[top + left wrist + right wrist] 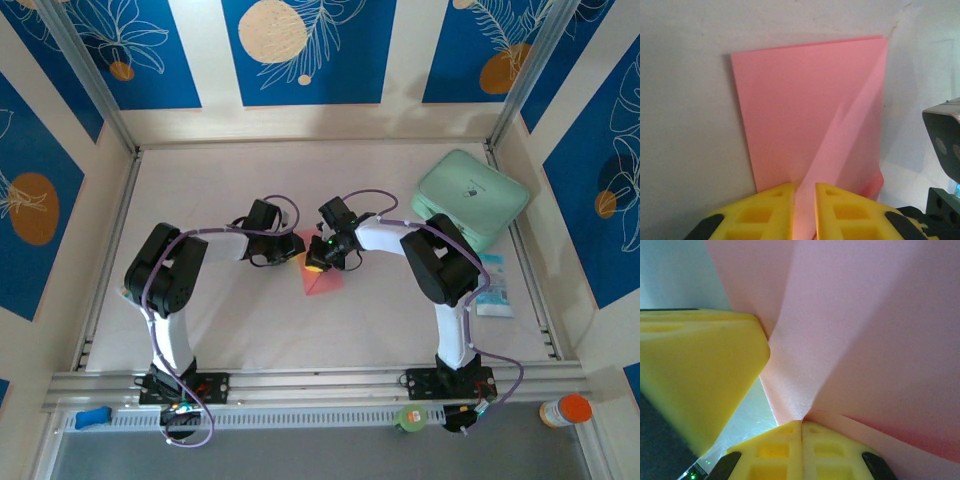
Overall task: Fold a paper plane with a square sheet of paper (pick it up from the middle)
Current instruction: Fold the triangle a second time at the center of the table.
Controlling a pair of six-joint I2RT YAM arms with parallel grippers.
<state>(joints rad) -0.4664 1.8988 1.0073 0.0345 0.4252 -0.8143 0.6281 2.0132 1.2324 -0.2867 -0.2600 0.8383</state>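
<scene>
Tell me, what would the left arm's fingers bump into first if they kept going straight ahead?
Most likely the pink paper: its raised fold sits between the left fingers, and the sheet stretches on ahead.

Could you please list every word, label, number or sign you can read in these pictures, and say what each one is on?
No text here can be read.
On the mint-green pad: a small dark mark, too small to read.
On the blue-and-white packet: print too small to read.
On the square sheet of paper: nothing printed on the side that shows.
</scene>
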